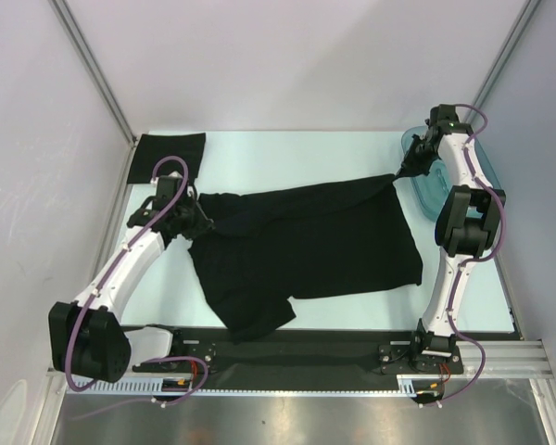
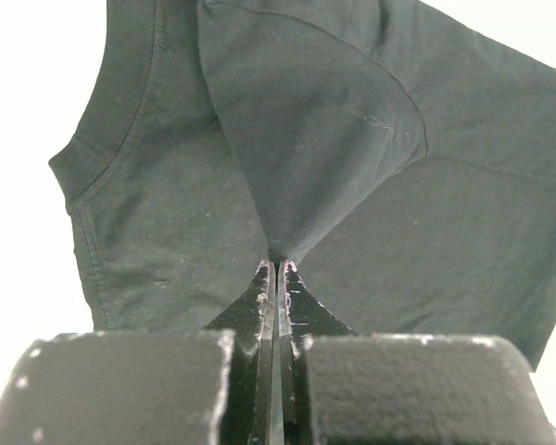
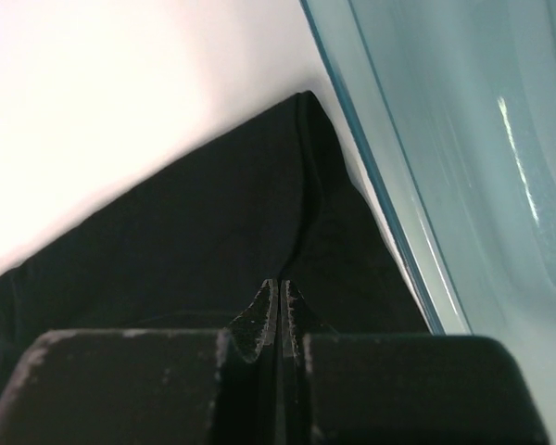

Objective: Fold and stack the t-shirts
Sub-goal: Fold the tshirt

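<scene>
I see the open t-shirt (image 1: 306,246) lying rumpled on the table (image 1: 287,148), beside the teal tray (image 1: 428,193), with one corner drawn up to the tray's rim. My right gripper (image 3: 278,284) is pinched closed on that corner, just beside the tray wall. My left gripper (image 2: 276,269) is clamped on a fold of cloth at the shirt's end farthest from the tray. A folded t-shirt (image 1: 170,156) lies well apart from the tray, at the opposite far corner.

T-shirt (image 1: 306,241): matt black cloth, soft, finely knit (faint lint visible). Tray (image 3: 463,139): translucent teal plastic, smooth, glossy. Worktop (image 1: 287,153): smooth, pale surface. Left hand (image 2: 276,266) fingertips: black, rough, scuffed.
</scene>
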You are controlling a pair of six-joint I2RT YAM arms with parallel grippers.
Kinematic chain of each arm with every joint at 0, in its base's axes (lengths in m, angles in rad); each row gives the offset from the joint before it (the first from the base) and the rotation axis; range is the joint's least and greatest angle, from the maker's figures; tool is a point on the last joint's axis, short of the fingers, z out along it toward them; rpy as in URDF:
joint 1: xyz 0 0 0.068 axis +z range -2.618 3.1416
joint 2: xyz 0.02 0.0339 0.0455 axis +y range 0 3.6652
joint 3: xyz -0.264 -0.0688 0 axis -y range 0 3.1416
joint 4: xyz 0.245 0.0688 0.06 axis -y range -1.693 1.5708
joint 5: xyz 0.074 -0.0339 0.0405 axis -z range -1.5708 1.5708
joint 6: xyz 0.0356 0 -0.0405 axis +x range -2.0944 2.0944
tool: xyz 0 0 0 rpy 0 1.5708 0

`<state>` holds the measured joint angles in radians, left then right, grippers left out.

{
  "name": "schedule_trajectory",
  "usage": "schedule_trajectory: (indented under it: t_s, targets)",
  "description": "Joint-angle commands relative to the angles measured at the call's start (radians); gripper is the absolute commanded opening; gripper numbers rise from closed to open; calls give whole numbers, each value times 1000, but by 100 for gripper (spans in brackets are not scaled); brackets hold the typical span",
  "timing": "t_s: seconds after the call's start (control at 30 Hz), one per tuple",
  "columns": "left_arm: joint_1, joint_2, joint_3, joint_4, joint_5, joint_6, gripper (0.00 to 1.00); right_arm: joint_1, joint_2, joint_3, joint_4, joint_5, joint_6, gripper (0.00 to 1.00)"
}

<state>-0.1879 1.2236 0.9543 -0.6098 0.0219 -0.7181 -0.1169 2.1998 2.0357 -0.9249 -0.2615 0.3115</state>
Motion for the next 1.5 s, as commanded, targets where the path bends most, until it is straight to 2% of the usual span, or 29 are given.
schedule_trajectory:
  t_s: [0.0,0.17,0.37,0.77,0.83,0.87,0.9,0.93,0.97,1.03,1.07,1.1,1.13,1.2,1.23,1.33,1.37,1.4,1.47]
  targets:
    - [-4,16,-2,-2,-13,-23,1,-1,-37,41,-52,34,-29,2]
    - [-2,40,-5,-4,-5,-30,0,0,-32,35,-63,56,-35,2]
    - [-1,-1,-17,-10,-17,-47,0,2,-25,29,-77,100,-40,0]
    - [-1,24,-43,-25,-16,-34,0,52,-2,-98,-87,240,-48,0]
    - [1,22,-60,-16,-7,-27,1,62,5,-98,-91,302,-46,14]
    - [-1,22,-61,-21,-14,-26,16,63,2,-92,-86,312,-46,24]
    - [-1,19,-58,-33,-19,-24,26,69,0,-80,-88,320,-49,39]
    - [-1,17,-52,-47,-28,-20,34,80,-6,-65,-89,349,-52,45]
    - [1,16,-40,-57,-61,-15,47,86,-8,-48,-83,361,-52,46]
    - [1,8,15,-82,-129,14,65,109,-17,18,-59,379,-71,51]
    - [2,5,35,-82,-149,28,71,114,-17,35,-10,378,-74,56]
    - [2,11,69,-64,-183,57,72,114,-14,72,18,363,-74,67]
    - [5,22,86,-50,-191,66,73,114,-3,93,40,319,-57,70]
    - [37,60,127,-1,-172,91,74,114,70,167,52,289,-34,71]
    - [48,107,138,21,-145,98,71,114,101,252,44,272,-25,71]
    - [99,206,199,102,-45,138,61,114,202,329,40,232,-12,70]
    - [111,274,224,104,-56,147,51,114,215,336,61,225,-18,69]
    - [117,304,266,117,-63,160,47,114,225,333,78,219,-25,66]
    - [142,387,305,142,-33,187,48,114,222,292,135,222,-47,66]
